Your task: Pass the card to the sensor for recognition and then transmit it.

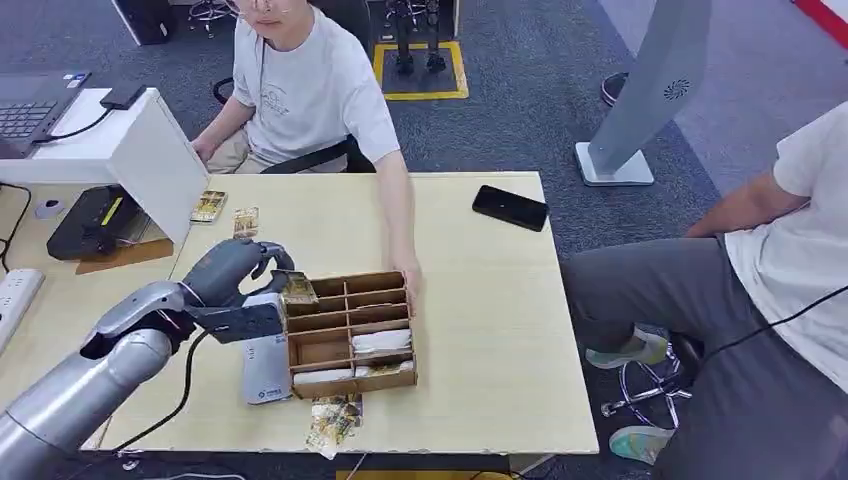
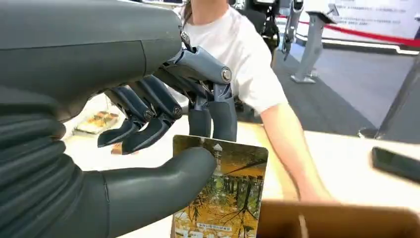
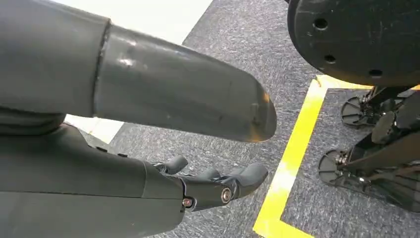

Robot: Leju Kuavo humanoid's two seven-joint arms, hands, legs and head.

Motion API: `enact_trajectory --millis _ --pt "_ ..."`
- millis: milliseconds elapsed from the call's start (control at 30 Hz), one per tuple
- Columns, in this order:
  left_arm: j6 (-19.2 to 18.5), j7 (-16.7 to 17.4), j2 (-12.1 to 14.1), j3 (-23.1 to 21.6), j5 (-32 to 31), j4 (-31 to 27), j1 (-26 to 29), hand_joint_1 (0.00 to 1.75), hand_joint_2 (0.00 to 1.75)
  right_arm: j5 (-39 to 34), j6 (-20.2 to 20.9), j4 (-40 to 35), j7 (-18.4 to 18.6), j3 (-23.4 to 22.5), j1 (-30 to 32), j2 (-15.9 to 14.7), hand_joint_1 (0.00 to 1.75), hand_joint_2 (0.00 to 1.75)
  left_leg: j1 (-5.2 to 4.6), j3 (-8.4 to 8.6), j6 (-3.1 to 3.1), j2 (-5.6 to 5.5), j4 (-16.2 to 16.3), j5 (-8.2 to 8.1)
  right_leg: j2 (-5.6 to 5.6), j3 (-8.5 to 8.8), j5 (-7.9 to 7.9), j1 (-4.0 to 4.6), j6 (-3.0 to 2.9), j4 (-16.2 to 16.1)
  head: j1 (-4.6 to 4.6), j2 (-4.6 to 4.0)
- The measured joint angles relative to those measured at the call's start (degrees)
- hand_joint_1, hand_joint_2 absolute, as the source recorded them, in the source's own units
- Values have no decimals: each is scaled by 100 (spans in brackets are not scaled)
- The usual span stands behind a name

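The left hand [image 1: 245, 268] holds the card [image 2: 220, 191] upright, pinched between thumb and fingers [image 2: 148, 124], above the 10 o'clock corner of the wooden divider box [image 1: 350, 330] on the surface [image 1: 480, 340]. A white card reader [image 1: 264, 368] lies just beside the box at its 9 o'clock side. A person's hand [image 1: 409, 283] touches the box at 2 o'clock. The right hand [image 3: 218, 186] hangs over grey carpet [image 3: 233, 59], holding nothing, its fingers slightly apart.
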Motion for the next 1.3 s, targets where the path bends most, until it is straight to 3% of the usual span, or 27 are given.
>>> enact_trajectory --millis 167,300,400,533,633,800,967,1167,1300 --pt "-797 -15 515 361 818 -410 -767 175 175 0 11 -2 -103 2 42 -17 0 0 8 -2 0 -1 1 3 -1 0 1 2 -1 0 4 0" --pt "-1136 2 882 737 1194 -679 -1501 175 175 -248 169 -50 -151 59 53 -50 0 0 5 0 -1 5 2 3 4 -3 3 1 -3 7 13 0" --pt "-1506 220 1061 890 1481 -761 -2258 175 175 -975 50 -48 -219 513 112 -50 0 0 13 -15 -5 -4 4 6 -3 -10 2 6 -3 7 -4 0" --pt "-1787 660 1172 1115 2451 -768 -3387 175 175 -1051 2 -48 -239 800 118 -57 0 0 9 -18 -5 0 4 6 1 -13 3 7 -3 7 -2 0" --pt "-1877 789 1313 1154 2627 -768 -3869 175 175 -1091 -24 -42 -239 885 146 -50 0 0 5 -15 -5 2 3 5 3 -14 2 4 -3 7 -2 0" --pt "-1802 831 1485 1150 2349 -766 -4110 175 175 -1117 -26 -39 -239 953 164 -50 0 0 10 -16 -6 -2 2 7 -2 -14 1 3 -3 7 -2 0" --pt "-1257 1174 1511 1056 1485 -585 -4197 175 175 -1123 -24 -39 -291 997 203 -50 0 0 9 -12 -8 -2 3 8 -1 -13 3 3 -4 7 -2 0" --pt "-828 1261 1496 820 919 -431 -3703 175 175 -1073 92 -42 -610 1054 389 -133 0 0 7 -11 -8 -4 3 9 -2 -9 3 1 -3 7 -2 0" --pt "-486 1421 1391 682 205 -285 -3359 175 175 -1075 98 -42 -630 1099 476 -195 0 0 6 -12 -8 -1 3 8 0 -13 3 0 -3 6 -2 0"
